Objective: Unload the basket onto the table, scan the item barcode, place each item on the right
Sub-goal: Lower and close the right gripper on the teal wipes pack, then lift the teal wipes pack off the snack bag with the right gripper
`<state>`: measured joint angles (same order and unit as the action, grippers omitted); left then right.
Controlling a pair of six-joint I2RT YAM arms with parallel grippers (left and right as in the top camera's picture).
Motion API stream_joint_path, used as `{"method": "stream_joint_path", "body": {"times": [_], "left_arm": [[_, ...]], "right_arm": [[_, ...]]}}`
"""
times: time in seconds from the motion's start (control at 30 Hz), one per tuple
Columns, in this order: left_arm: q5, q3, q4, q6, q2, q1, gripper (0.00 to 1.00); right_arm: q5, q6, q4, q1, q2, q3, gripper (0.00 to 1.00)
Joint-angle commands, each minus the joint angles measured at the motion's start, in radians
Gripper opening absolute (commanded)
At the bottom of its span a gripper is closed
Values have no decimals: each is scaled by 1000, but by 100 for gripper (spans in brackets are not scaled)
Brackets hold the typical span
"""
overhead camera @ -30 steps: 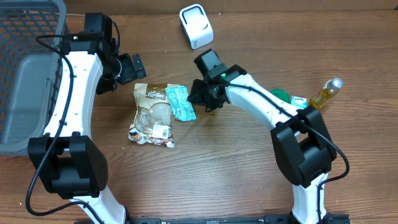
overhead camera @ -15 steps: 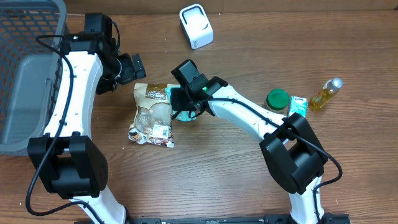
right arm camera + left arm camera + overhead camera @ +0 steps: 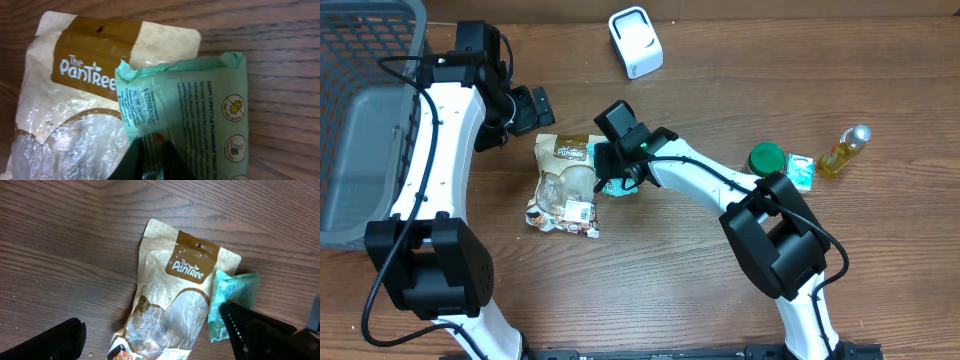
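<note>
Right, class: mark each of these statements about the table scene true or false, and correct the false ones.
1. The green wipes packet lies partly over the PanTree pouch. True.
2. The left gripper is clamped on the PanTree pouch. False: its jaws are wide open and hold nothing.
3. The right gripper is closed on the green wipes packet. True.
4. The white barcode scanner sits inside the grey basket. False: it stands on the table near the far edge, well apart from the basket.
</note>
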<state>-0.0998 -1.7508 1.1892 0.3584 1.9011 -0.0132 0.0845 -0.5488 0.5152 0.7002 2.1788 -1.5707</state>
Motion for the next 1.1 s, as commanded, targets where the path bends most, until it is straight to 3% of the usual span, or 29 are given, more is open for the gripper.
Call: {"method": "stream_joint_path", "body": {"times": [0.0,0.53,1.07], "left_arm": [[6,10,0,-15,3,1,100],[5,10,0,-15,3,1,100],[5,10,0,-15,3,1,99]], "right_arm": [[-124,8,40,-6,13,-1,10],[-264,8,306,-15,9,-25,10],[-264,31,562,-16,6,-317,10]]}}
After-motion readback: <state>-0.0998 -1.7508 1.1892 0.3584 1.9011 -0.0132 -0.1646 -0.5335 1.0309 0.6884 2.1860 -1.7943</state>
